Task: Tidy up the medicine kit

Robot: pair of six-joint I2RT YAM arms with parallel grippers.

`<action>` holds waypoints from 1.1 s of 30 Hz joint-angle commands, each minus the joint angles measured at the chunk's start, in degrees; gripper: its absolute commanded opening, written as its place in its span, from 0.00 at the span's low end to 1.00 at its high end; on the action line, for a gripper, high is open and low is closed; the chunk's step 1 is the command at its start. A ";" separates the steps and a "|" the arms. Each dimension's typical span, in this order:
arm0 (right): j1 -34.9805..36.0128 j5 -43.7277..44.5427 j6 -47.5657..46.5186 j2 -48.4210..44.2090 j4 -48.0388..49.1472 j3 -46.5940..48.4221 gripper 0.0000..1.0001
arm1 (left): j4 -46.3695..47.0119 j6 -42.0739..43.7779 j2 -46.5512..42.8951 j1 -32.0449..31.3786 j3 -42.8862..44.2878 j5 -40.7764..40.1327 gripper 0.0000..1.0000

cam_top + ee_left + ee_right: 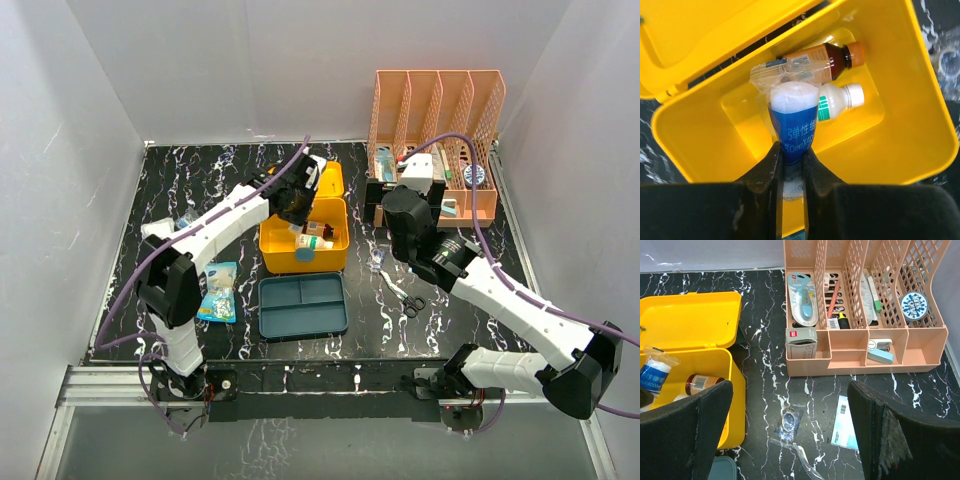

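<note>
Now, yellow medicine kit (300,262), lid back; left hand (791,149) tight around blue-wrapped roll (795,125).

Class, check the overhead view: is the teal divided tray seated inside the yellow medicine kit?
No, the teal divided tray lies on the table outside the open medicine kit.

Orange mesh rack (440,105), scissors (409,299), on black marbled table (200,180)
</note>
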 commanded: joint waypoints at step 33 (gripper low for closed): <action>-0.90 -1.14 0.41 -3.23 4.62 -2.68 0.98 | -16.54 61.82 -4.05 3.08 -4.92 18.33 0.00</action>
